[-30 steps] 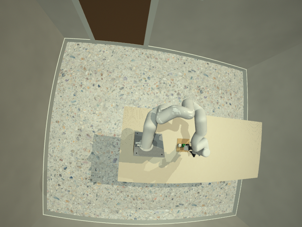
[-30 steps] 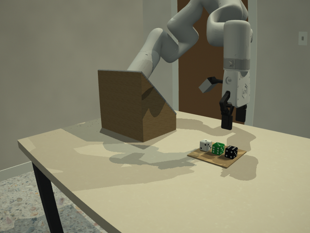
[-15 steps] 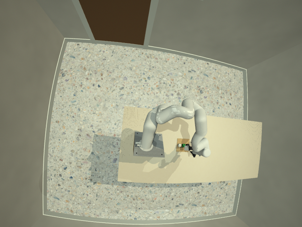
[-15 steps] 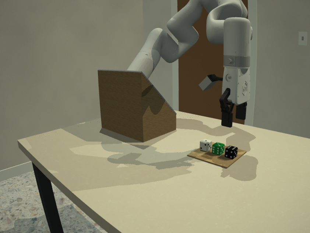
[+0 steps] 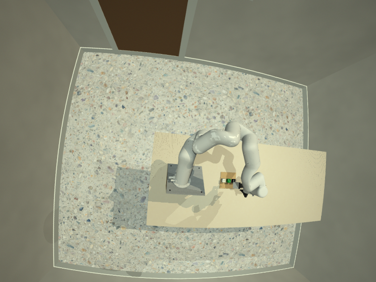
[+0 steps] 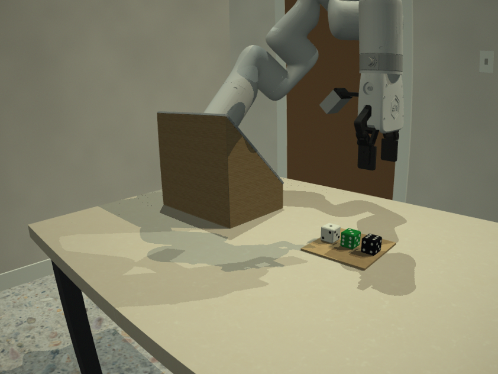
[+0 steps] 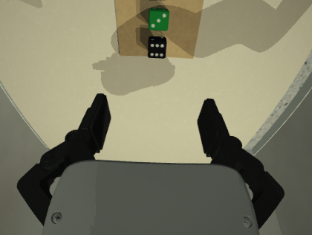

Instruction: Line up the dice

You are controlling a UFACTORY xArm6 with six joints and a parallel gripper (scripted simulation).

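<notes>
Nearest the robot's base on the mat [image 5: 223,186] [image 6: 342,257] [image 7: 130,44] sits the white die [image 5: 223,180] [image 6: 330,233], then the green die [image 5: 228,180] [image 6: 351,238] [image 7: 158,19], then the black die [image 5: 233,180] [image 6: 371,244] [image 7: 157,47]; above, the emptied end effector [image 6: 378,157] [image 7: 154,107] spreads wide, release apparently complete, retreat remaining.

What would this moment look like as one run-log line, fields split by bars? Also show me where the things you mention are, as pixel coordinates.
gripper [image 6: 378,157] [image 7: 154,107]: open, raised | white, green, black dice [image 5: 223,180] [image 6: 330,233]: lined up on mat [image 5: 223,185] [image 6: 342,254] [image 7: 130,46]
</notes>
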